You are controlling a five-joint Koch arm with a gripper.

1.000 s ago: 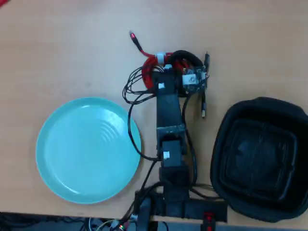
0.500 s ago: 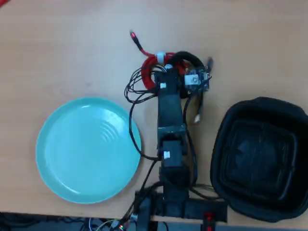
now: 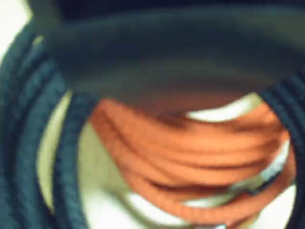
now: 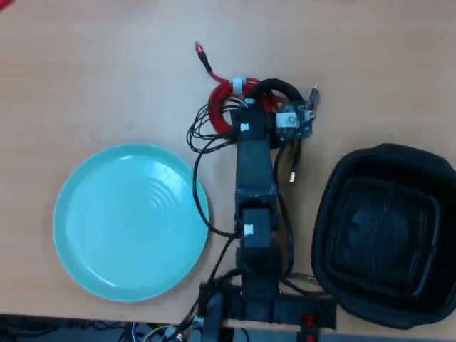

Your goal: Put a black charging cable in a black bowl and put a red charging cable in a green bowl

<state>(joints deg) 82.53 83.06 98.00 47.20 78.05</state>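
Observation:
The red charging cable (image 4: 219, 96) lies coiled on the wooden table, its white tie at the top and its plug end pointing up-left. The black charging cable (image 4: 279, 87) is coiled right beside it, touching. My gripper (image 4: 251, 110) is down over the spot where the two coils meet, and the arm hides its tips. The wrist view is blurred and very close: the red coil (image 3: 200, 157) fills the middle, black cable strands (image 3: 28, 143) curve around the left, and one dark jaw crosses the top. The green bowl (image 4: 107, 214) is empty at the lower left. The black bowl (image 4: 385, 235) is empty at the lower right.
The arm's base (image 4: 260, 299) stands at the table's front edge between the two bowls. Thin loose black arm wires (image 4: 201, 135) hang left of the arm, near the green bowl's rim. A silver-tipped plug end (image 4: 291, 175) lies right of the arm.

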